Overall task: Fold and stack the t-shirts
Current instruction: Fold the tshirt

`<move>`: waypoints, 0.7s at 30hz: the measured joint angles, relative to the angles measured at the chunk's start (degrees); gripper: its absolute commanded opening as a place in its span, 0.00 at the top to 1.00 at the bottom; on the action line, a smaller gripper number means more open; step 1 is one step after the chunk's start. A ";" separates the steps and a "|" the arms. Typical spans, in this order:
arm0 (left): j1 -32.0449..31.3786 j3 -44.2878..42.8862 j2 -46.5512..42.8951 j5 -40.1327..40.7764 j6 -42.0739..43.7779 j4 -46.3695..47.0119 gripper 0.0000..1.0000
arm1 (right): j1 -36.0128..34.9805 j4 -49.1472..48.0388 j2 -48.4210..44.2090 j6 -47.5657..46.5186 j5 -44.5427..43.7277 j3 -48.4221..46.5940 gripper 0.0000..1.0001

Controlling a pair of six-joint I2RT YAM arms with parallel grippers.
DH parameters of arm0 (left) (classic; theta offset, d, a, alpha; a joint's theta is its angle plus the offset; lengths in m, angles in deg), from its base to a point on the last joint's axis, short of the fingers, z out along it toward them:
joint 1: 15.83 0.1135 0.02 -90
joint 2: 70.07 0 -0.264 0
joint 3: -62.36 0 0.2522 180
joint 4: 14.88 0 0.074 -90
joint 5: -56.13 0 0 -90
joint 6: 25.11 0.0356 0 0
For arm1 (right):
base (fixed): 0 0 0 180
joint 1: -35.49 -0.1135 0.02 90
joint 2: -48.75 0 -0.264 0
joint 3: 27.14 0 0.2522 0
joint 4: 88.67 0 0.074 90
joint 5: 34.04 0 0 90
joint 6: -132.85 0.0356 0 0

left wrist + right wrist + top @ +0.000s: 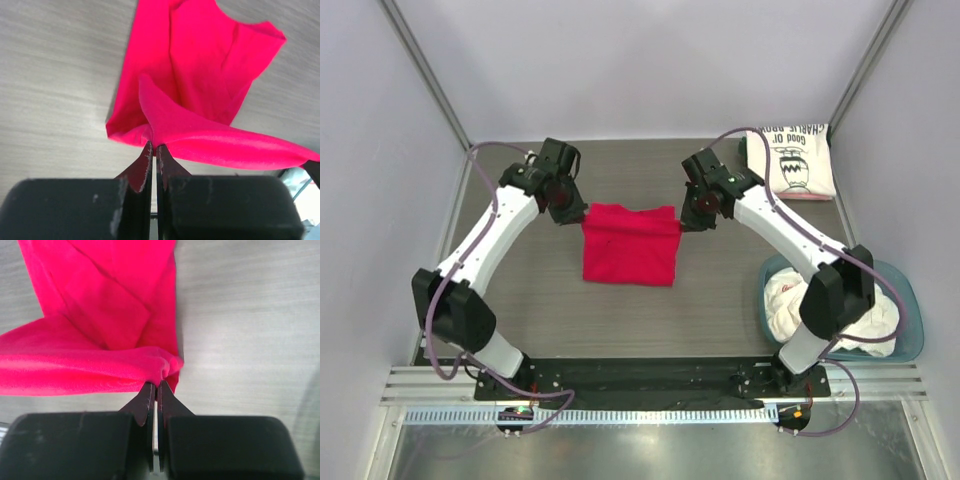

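Grey tabletop carried the red t-shirt, far edge stretched crosswise between left gripper and right gripper, each clamped on a corner.

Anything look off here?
Nothing stands out. Red t-shirt lies partly folded mid-table, left gripper and right gripper pinching its far corners. Printed cream t-shirt sits folded at the far right.

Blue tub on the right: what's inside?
Crumpled white garments fill the tub; the right arm covers their middle, and anything beneath the pile is hidden.
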 measured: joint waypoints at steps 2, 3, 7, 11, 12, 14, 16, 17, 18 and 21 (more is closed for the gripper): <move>1.64 -2.23 3.21 -1.03 0.87 0.17 1.00 | 1.09 -0.15 3.37 -1.29 1.09 -2.54 0.99; 2.45 -3.45 4.98 -1.51 1.33 0.33 1.00 | 1.51 -0.35 4.79 -1.79 1.53 -3.58 0.99; 4.72 -8.28 11.41 -3.08 2.71 0.52 1.00 | 3.28 -0.52 11.04 -3.80 3.02 -8.44 0.99; 6.36 -13.62 18.62 -4.39 3.56 0.37 1.00 | 5.11 -0.48 17.42 -5.40 4.39 -13.66 0.99; 6.73 -15.06 20.70 -4.72 3.89 0.37 1.00 | 5.57 -0.48 18.88 -5.79 4.70 -14.86 0.99; 7.32 -17.70 24.48 -5.33 4.28 0.07 1.00 | 6.38 -0.50 21.66 -6.38 5.20 -17.05 0.99; 7.74 -20.85 28.33 -5.77 4.46 0.07 1.00 | 7.04 -0.42 24.06 -6.86 5.66 -18.99 0.99; 7.91 -22.25 30.08 -5.97 4.48 -0.15 1.00 | 7.41 -0.20 25.38 -7.17 5.81 -20.02 0.99; 8.09 -23.67 31.76 -6.10 4.52 -0.37 1.00 | 7.65 -0.02 26.53 -7.41 6.21 -21.14 0.99; 8.66 -26.88 35.69 -6.27 4.52 -0.70 1.00 | 8.57 -0.04 30.67 -8.02 7.34 -25.00 0.99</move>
